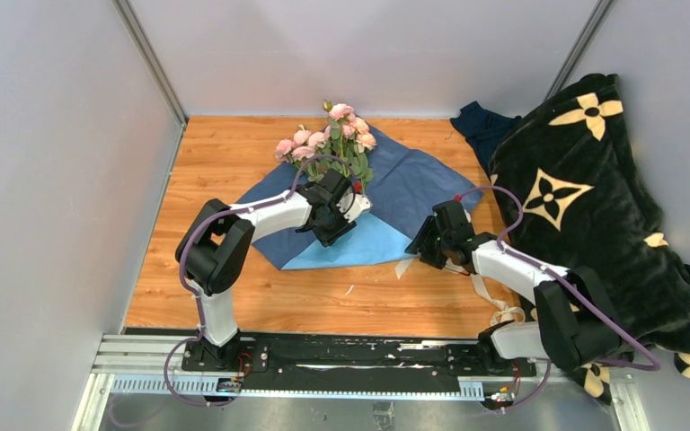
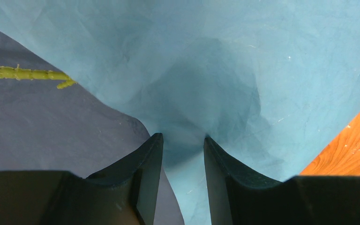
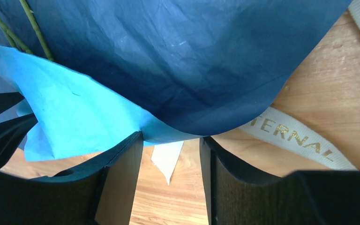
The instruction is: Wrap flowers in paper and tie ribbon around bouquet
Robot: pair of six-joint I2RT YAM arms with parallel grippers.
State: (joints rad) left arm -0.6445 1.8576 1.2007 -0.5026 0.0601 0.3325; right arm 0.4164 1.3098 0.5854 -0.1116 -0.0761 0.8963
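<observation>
The pink flowers lie at the back of the paper, heads away from me, with a green stem on the slate-blue face. A light blue flap is folded over at the front. My left gripper is open, its tips pressing into the light blue flap, which runs between them. My right gripper is open at the paper's right front edge, with the table between its fingers. The cream ribbon lies on the table under that edge. Its cut end shows between the right fingers.
A black blanket with beige flower motifs is heaped along the right side, with a dark blue cloth behind it. Grey walls close in the wooden table on the left, back and right.
</observation>
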